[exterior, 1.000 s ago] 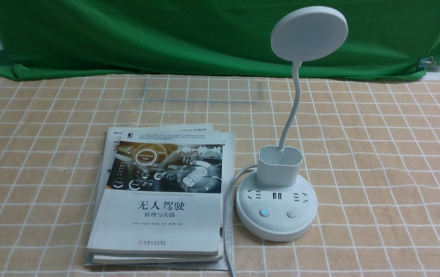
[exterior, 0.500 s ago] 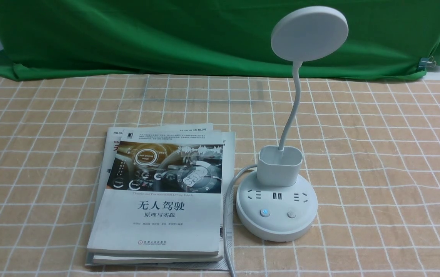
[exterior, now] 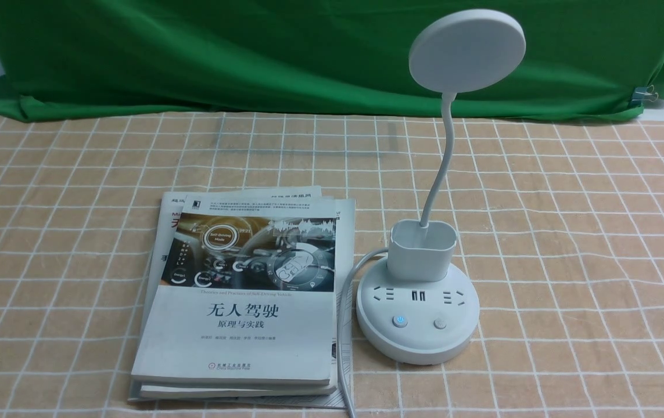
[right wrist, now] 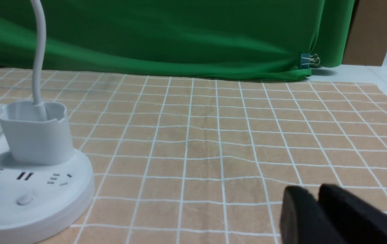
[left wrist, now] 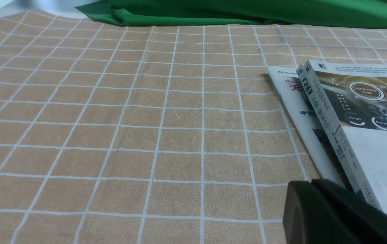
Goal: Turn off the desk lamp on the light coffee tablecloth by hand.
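Observation:
The white desk lamp (exterior: 417, 316) stands on the light coffee tablecloth (exterior: 570, 232), with its disc head (exterior: 466, 50) up on the bent neck. On its round base the left button (exterior: 400, 321) glows blue and the right button (exterior: 440, 323) is unlit. My right gripper (right wrist: 312, 191) is slightly open and empty, low over the cloth, well to the right of the lamp base (right wrist: 27, 189). My left gripper (left wrist: 312, 183) is shut and empty, beside the near left corner of the books (left wrist: 366, 135). Only my left gripper's tip shows in the front view.
A stack of books (exterior: 244, 302) lies just left of the lamp, with the lamp's white cord (exterior: 343, 325) running between them. A green draped cloth (exterior: 250, 52) closes the back, held by a clip (exterior: 645, 94). A brown box (right wrist: 369, 30) stands beyond the far right corner.

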Controlling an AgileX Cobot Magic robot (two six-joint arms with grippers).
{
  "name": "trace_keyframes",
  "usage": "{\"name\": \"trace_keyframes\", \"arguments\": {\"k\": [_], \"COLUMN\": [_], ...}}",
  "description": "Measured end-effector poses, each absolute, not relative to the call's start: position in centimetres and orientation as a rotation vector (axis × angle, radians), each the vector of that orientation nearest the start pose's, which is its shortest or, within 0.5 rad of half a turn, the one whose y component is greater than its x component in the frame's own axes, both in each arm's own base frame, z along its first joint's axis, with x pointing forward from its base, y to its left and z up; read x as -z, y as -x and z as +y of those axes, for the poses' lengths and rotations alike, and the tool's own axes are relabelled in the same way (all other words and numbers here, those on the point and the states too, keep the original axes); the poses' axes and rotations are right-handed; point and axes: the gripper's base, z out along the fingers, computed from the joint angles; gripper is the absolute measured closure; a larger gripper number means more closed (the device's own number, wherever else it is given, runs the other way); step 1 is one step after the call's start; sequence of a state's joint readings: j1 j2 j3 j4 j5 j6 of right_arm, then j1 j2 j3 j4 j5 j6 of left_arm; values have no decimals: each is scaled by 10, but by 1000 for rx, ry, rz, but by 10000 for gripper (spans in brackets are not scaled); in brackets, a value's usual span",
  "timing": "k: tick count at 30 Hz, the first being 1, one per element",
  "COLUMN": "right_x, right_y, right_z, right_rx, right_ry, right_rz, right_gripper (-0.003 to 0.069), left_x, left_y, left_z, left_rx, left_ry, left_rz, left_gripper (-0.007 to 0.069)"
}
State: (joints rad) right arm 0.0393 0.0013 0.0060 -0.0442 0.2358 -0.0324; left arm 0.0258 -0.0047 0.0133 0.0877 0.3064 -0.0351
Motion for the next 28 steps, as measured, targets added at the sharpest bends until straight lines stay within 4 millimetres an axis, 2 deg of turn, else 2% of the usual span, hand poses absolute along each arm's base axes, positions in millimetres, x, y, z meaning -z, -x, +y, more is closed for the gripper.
{"name": "trace_keyframes", "arguments": {"k": [28], "right_x": [-190], "right_y": [-56], "right_z": [1], "right_rx": [33], "right_ry": [88], "right_rz": [1724], "right_gripper": [490], "left_x": [-181], "left_y": [-54], "left_z": [4], "left_rx": [-77], "left_ry": [-2], "left_rz": [1798], "left_gripper": [620]}}
